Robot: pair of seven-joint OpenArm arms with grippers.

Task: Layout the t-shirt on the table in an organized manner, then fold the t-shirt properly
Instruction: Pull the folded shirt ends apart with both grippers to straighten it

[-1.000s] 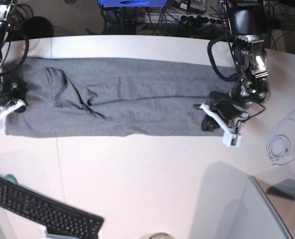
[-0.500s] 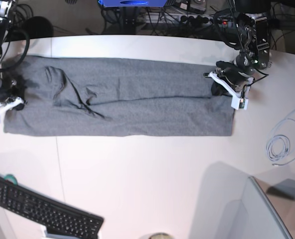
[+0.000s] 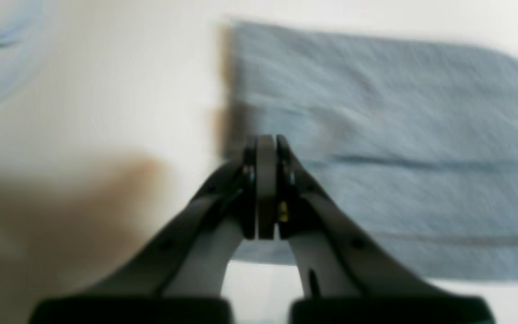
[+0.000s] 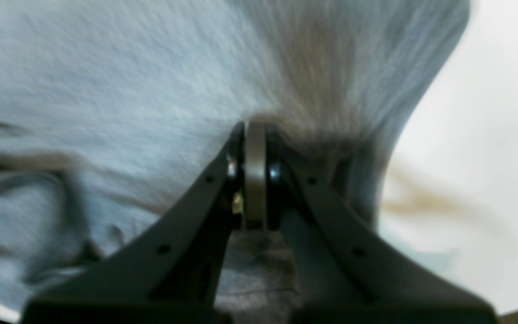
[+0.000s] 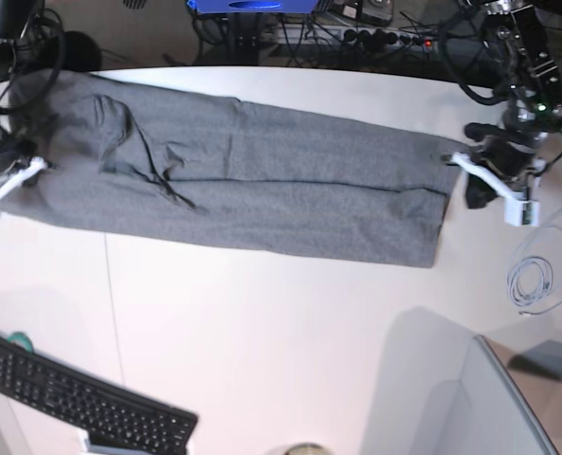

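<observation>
Since half a second ago your t-shirt [image 5: 252, 180] has swung: it lay level across the table [image 5: 281, 332], now it runs slanted, its end on the base view's left pushed up toward the far edge and its other end lower. Your left gripper [image 5: 459, 163] has moved out and up to the shirt's end on that view's right; your right gripper [image 5: 20, 171] sits at the opposite end, roughly where it was.

Shirt look: heather-grey knit, folded into a long narrow band, lying flat on the white tabletop, with one long crease line down its length and a bunch of wrinkles and a folded sleeve toward the right gripper's end. Edge near the left gripper is straight and clean.

Left wrist view, blurred: left gripper [image 3: 265, 148] jaws pressed together, tips at the shirt's end edge; you can't tell whether fabric is pinched. Right wrist view, also blurred: right gripper [image 4: 254, 135] jaws pressed together, tips against the grey cloth [image 4: 128, 90], which puckers toward them; grip on it not certain.

Black keyboard [image 5: 81, 403] sits at the near corner, a coiled cable [image 5: 532, 280] beside the left arm, both clear of the shirt.
</observation>
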